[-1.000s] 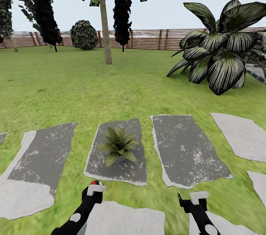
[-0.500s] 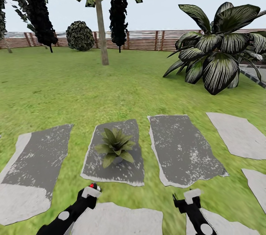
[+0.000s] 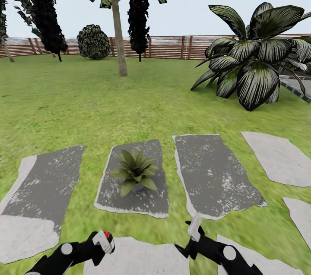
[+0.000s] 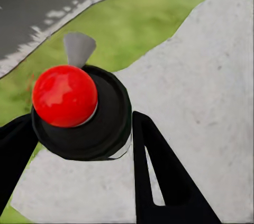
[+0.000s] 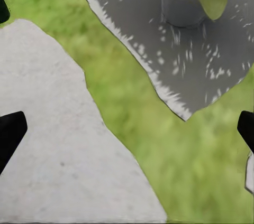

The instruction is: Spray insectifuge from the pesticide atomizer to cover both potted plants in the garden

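Between the left gripper's [image 4: 79,145] two black fingers [image 4: 159,171] sits the pesticide atomizer [image 4: 79,113], clamped at its dark round body, with the red top [image 4: 64,95] standing clear of the grip. In the head view the same gripper [image 3: 103,242] hangs low at near left, a speck of red showing at its tip. The right gripper [image 5: 127,123] holds nothing; its fingers stand wide apart over grass and slab edge, and in the head view it [image 3: 194,229] rides at near centre-right.

Judgement on handling: the bottle looks rigid, light and smooth-sided, so liable to twist or slip if the clamp slackens. The body is the sound place to hold it; the red top should stay unobstructed for spraying.

Beyond the grippers, one potted plant [image 3: 136,170] stands on a dark grey stepping slab [image 3: 149,201], just ahead of the left gripper. Lawn [image 3: 86,106] runs out to the wooden fence [image 3: 168,47], with the large striped-leaf plant [image 3: 255,59] at far right.
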Controlling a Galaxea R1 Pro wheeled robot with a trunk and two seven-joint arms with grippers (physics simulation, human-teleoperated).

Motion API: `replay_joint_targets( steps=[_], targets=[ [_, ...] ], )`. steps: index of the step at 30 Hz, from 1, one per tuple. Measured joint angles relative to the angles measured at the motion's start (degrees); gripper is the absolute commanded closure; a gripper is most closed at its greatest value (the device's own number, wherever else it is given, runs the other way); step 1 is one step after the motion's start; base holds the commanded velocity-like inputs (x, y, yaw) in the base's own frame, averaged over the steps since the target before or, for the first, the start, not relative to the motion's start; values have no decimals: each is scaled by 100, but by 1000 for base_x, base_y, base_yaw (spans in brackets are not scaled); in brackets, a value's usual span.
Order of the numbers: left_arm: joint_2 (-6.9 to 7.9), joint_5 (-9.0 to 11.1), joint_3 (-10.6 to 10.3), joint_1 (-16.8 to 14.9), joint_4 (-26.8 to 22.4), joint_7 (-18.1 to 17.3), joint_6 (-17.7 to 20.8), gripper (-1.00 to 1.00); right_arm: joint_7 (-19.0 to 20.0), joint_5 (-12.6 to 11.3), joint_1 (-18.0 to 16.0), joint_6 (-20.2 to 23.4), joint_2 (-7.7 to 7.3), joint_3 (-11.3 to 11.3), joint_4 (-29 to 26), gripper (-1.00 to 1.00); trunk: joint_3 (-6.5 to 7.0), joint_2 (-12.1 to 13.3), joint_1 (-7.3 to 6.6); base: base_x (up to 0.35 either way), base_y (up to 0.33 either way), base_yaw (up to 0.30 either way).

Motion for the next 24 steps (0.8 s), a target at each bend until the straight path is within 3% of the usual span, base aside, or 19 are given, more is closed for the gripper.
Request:
replay_joint_targets(
  steps=[2, 6, 7, 8, 9, 13, 16, 17, 24],
  targets=[
    [-14, -85, 0, -5, -104, -276, 83, 100, 62, 233, -3, 1, 12, 3, -2, -100, 0, 0, 0, 0, 0, 0],
    [-23, -128, 0, -7, -313, -608, 335, 100, 119, 330, -4, 1, 22, 9, -2, -100, 0, 0, 0, 0, 0, 0],
    [-35, -214, -4, -7, -501, -743, 665, 100, 422, 348, -4, 4, 83, 28, -5, -100, 0, 0, 0, 0, 0, 0],
    [-45, -308, -4, -6, -526, -756, 702, 100, 522, 352, -7, 17, 127, 30, -7, -100, 0, 0, 0, 0, 0, 0],
    [-65, -439, -2, -6, -536, -763, 724, 100, 611, 355, -10, 57, 177, 31, -13, 100, 0, 0, 0, 0, 0, 0],
    [-198, -892, 10, -6, -551, -772, 779, 100, 813, 362, -34, 173, 293, 31, -27, 100, 0, 0, 0, 0, 0, 0],
    [-234, -966, 12, -6, -553, -776, 846, 100, 842, 374, -46, 196, 411, 110, -141, 100, 0, 0, 0, 0, 0, 0],
    [-252, -987, 5, -7, -551, -827, 878, 100, 840, 372, -48, 199, 474, 601, -237, 100, 0, 0, 0, 0, 0, 0],
    [-450, -1266, 6, -7, -560, -968, 883, 100, 835, 376, -49, 209, 677, 730, -344, 100, 0, 0, 0, 0, 0, 0]
  ],
)
